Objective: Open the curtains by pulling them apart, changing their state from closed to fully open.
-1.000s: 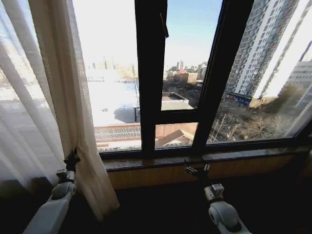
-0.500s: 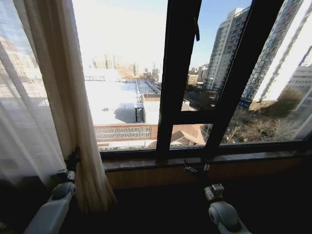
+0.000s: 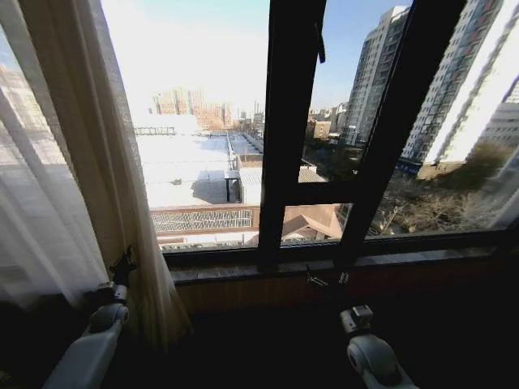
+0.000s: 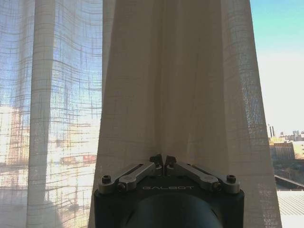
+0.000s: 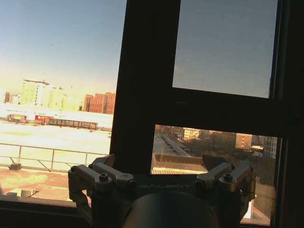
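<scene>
A sheer white curtain point(image 3: 49, 203) hangs at the left of the window, its inner edge bunched into a cream-beige fold point(image 3: 109, 162). My left gripper point(image 3: 122, 266) is shut on that fold low down, just above sill height. In the left wrist view its fingertips point(image 4: 163, 160) meet, with the pleated curtain fabric point(image 4: 180, 85) pinched between them. My right gripper point(image 3: 324, 279) hangs open in front of the sill, holding nothing. In the right wrist view, the right gripper point(image 5: 160, 164) has its fingers spread wide and faces the window frame.
Black window frame bars point(image 3: 288, 130) stand at the middle and right, with bare glass between the curtain and the frame. A stone sill point(image 3: 340, 259) runs under the window above a wooden panel. The floor below is in shadow.
The whole view has shifted, so the camera moved: the frame bars sit farther right in the picture. The curtain's bunched edge lies slightly more to the left, still held by the left gripper.
</scene>
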Controlling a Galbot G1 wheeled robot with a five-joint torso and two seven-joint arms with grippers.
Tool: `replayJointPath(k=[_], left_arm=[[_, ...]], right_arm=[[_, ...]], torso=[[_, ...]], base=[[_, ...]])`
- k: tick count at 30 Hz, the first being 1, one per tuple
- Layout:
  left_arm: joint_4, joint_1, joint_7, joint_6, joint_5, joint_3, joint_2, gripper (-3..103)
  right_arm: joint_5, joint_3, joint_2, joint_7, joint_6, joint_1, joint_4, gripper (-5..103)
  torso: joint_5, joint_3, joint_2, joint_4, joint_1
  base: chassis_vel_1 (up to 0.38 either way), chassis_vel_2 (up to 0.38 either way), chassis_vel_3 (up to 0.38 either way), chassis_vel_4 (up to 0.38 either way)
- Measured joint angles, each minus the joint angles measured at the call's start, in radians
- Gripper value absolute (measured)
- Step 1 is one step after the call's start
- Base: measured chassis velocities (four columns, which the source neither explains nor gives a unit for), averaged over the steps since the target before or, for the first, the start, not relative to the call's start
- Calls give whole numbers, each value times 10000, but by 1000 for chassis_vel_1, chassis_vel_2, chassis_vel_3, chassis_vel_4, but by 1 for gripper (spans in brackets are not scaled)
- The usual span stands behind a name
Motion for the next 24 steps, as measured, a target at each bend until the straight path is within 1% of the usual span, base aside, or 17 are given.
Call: replayJointPath(k=[5, 8, 10, 14, 18, 21, 22, 23, 24], left_arm=[[0, -2, 9, -6, 1, 4, 8, 0], [-1, -3, 9, -13, 2, 4, 26, 0], [-2, -1, 9, -26, 2, 1, 46, 0], [-16, 27, 5, -37, 4, -3, 84, 0], [92, 24, 33, -87, 58, -14, 201, 0], [195, 8, 23, -122, 58, -37, 255, 0], [462, -25, -61, -226, 33, -107, 402, 0], [1144, -88, -521, -346, -65, -325, 918, 0], [1375, -94, -742, -419, -80, -398, 1128, 0]], right_arm=[[0, 0, 0, 0, 0, 0, 0, 100], [0, -1, 0, -1, 0, 0, 0, 100], [0, -3, 2, -3, 0, 0, 1, 100], [0, -3, 2, -3, 0, 0, 0, 100], [0, -1, 0, -3, 0, 0, 0, 100], [0, 0, 0, -2, 0, 0, 0, 100], [0, 1, -1, -2, 0, 0, 0, 100], [0, 0, 0, -2, 0, 0, 0, 100], [0, 0, 0, -2, 0, 0, 0, 100]], torso=[[1, 0, 1, -1, 0], [2, -1, 1, 3, 0], [-5, -1, 1, 7, 0], [-5, -2, 2, 7, 0], [3, 0, 0, -6, 0], [3, 0, 0, -6, 0], [2, 0, 0, -6, 0], [1, 0, 1, 2, 1], [-2, 0, 1, 3, 0]], base=[[174, 101, -174, -120], [176, 153, -172, -144], [146, 130, -121, -106], [33, 30, -30, -22], [0, 0, 0, 0], [0, 0, 0, 0], [0, 0, 0, 0], [0, 0, 0, 0], [0, 0, 0, 0]])
